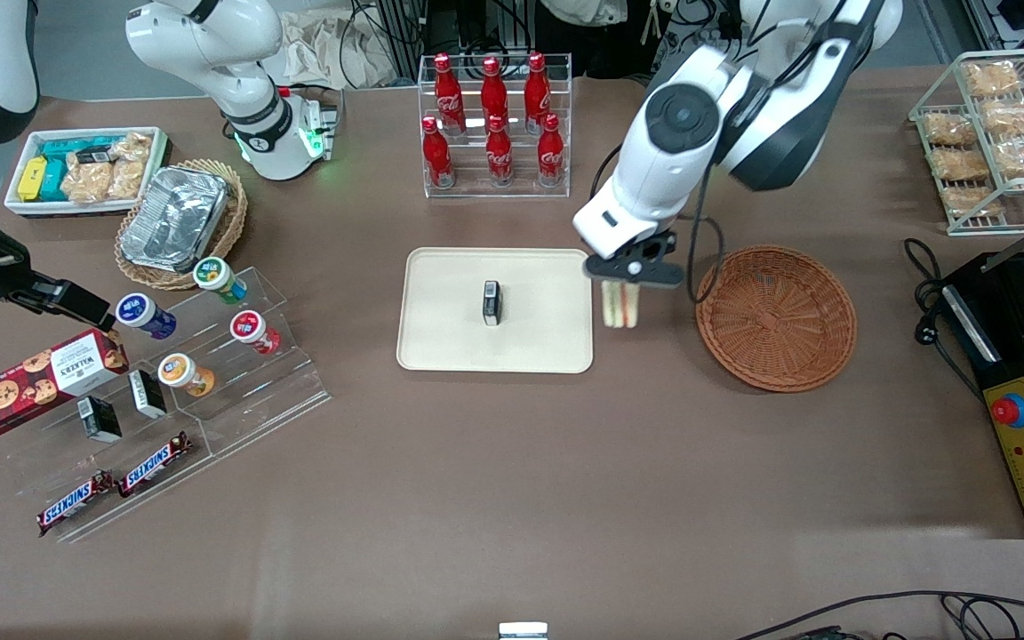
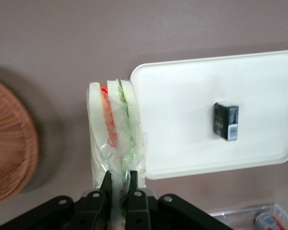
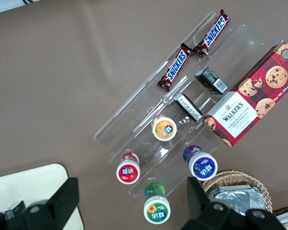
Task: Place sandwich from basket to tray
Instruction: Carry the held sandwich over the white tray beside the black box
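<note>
From the front, the left arm's black two-finger gripper (image 1: pixel 620 286) hangs between the round, reddish-brown woven wicker basket (image 1: pixel 777 317) and the flat cream plastic tray (image 1: pixel 494 309) with rounded corners, just beside the tray's rim, clamping the film-wrapped triangular white-bread sandwich (image 1: pixel 620 305) above the brown table. The wrist camera shows its fingers (image 2: pixel 106 184) pinching the crinkled wrap, orange-red and green layers showing, and a small black box (image 2: pixel 226 121) lying on the smooth tray.
</note>
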